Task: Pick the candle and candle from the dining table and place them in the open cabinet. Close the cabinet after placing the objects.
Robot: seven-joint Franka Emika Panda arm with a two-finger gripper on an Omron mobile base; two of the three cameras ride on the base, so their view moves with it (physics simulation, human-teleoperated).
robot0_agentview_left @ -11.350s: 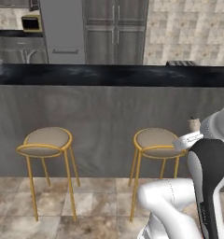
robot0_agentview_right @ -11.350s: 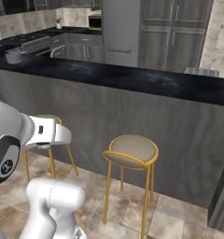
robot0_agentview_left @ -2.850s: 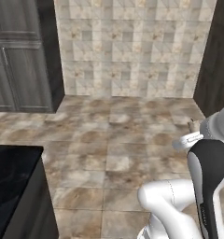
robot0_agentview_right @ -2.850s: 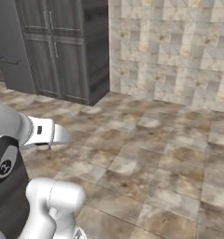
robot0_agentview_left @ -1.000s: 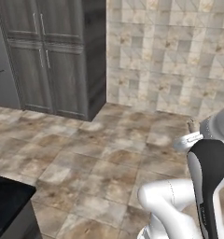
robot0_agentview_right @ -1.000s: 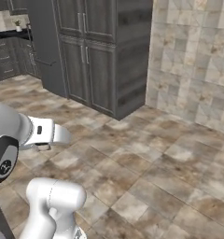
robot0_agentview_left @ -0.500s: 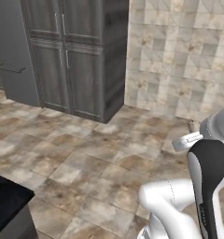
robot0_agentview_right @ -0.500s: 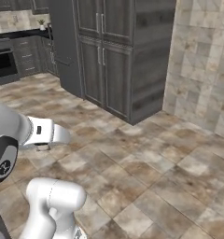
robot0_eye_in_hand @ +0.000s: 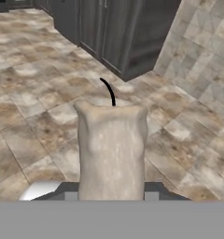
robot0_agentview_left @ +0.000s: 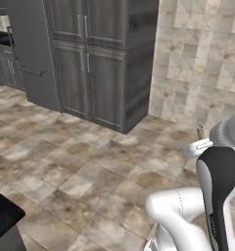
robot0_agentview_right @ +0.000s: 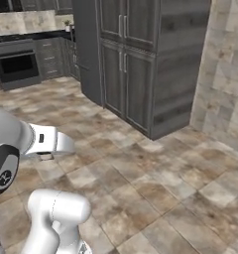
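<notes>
— What is the left base view showing?
— The candle (robot0_agentview_left: 199,131) is sticking up beside the wrist, above the tiled floor (robot0_agentview_left: 65,166).
— And the hand view?
— The hand (robot0_eye_in_hand: 112,193) is clamping narrowly around the candle (robot0_eye_in_hand: 112,149), wick pointing toward the tall grey cupboard (robot0_eye_in_hand: 118,32).

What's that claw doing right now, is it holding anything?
Gripper: shut on the candle, its black wick pointing up.

arm (robot0_agentview_left: 188,215): glossy white rounded links | joints: black bands | wrist: small dark round logo
</notes>
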